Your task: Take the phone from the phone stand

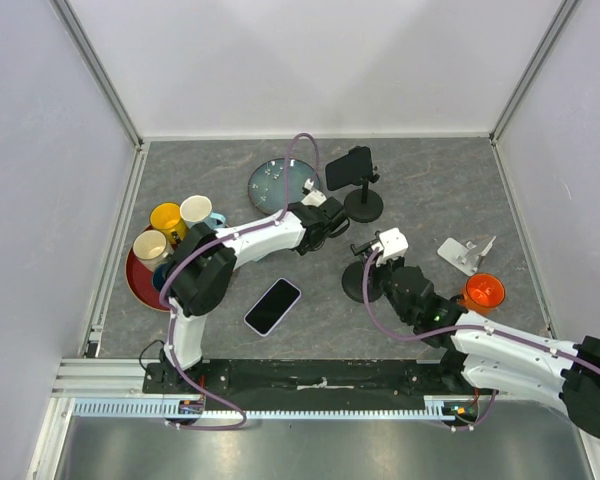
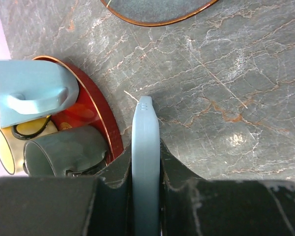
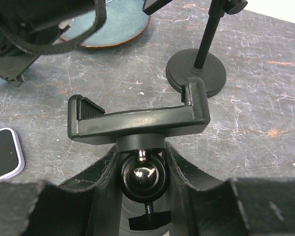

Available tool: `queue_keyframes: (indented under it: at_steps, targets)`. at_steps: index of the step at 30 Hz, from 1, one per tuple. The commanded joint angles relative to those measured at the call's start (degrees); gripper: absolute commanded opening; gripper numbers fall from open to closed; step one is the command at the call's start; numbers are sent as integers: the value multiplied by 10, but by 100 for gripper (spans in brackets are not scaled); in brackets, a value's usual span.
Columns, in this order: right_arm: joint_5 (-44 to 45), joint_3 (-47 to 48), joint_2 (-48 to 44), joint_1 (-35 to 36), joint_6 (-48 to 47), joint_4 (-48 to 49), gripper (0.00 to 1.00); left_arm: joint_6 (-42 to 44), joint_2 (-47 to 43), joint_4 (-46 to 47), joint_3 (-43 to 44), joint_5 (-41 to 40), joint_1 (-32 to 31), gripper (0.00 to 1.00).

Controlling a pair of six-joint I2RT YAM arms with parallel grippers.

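A round glossy red plate [image 1: 137, 287] at the left of the grey, veined stone-look table [image 1: 430, 190] carries a cluster of mugs: a yellow mug [image 1: 167, 218], a pale blue mug [image 1: 196, 210] with a cream inside, a beige mug [image 1: 150, 245] and a dark grey-green mug [image 2: 64, 150]. Farther right, a round blue-green glazed dish [image 1: 275, 185] has a few pale specks on it. At the right, a translucent orange cup [image 1: 483, 292] stands near a small white folded bracket [image 1: 465, 252]. The slim pale blue phone [image 2: 145, 123], seen edge-on with a smooth rounded rim, is clamped between the black fingers of the left claw [image 2: 146, 162], above the middle of the table, between the dish and the phone lying flat. It is apart from the near phone stand [image 1: 360, 282]. The right claw [image 3: 141, 169] is closed on that stand's shiny black ball joint [image 3: 141, 179], just under its matte black plastic cradle [image 3: 137, 120] with ribbed pads. The far black stand [image 1: 363, 205], on a round base, holds a dark tilted phone [image 1: 348, 168]. A black-screened phone with a pale rim [image 1: 272, 306] lies flat on the near part of the table.
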Motion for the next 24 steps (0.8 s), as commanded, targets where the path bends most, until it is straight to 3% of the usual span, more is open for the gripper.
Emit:
queue_keyframes:
  at_steps: [1,6,12,13,16,24]
  targets:
    - [21,-14,-20,-2,-7,17,0,-30,30,-24,8,-23,-2,2]
    - [38,-23,-47,-2,-2,15,0,-49,20,-23,4,11,-31,10]
    - [46,-25,-72,-2,2,-1,0,-58,4,-23,14,31,-42,39]
    - [46,-25,-75,-1,2,-5,0,-59,2,-21,16,31,-43,50]
    - [46,-25,-81,-1,4,-14,0,-55,4,-13,17,38,-45,66]
    - [48,-18,-99,-2,13,-46,0,-48,4,19,16,88,-45,86]
